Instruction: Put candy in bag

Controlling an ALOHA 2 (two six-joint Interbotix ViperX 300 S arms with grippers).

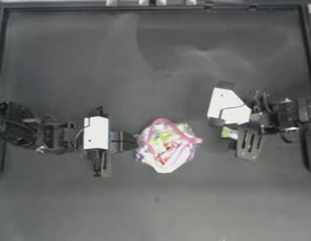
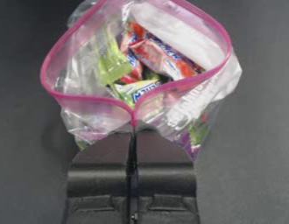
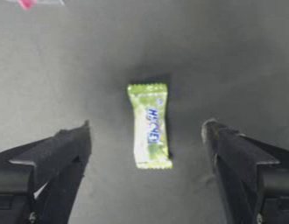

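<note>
1. Left wrist view: the left end effector (image 2: 134, 127) had its jaws pressed together on the pink-red strip of the bag (image 2: 141, 74), pinching the near edge of the mouth.
2. Beyond the pinch the bag's mouth stood wide, the strip looping round in a full ring. Inside lay mixed sweets (image 2: 156, 57) in red, green and yellow wrappers.
3. Right wrist view: the right end effector (image 3: 147, 135) hung over the table (image 3: 240, 52) with its jaws spread well apart, one on each side of the candy (image 3: 149, 127), neither touching it.
4. The candy lay flat on the table between the jaws, long axis running away from the camera, pale yellow-green wrapper with white and blue lettering. A shadow fell beside it.
5. Farther off in that view a scrap of pink strip showed at the edge, well apart from the candy.
6. Top view: the left arm reached in from the left, its end effector at the left edge of the bag, which sat near the table's middle.
7. The right arm came from the right; the candy (image 1: 230, 132) lay on the table to the right of the bag, near it but clear of it, under the right end effector (image 1: 231, 133).
</note>
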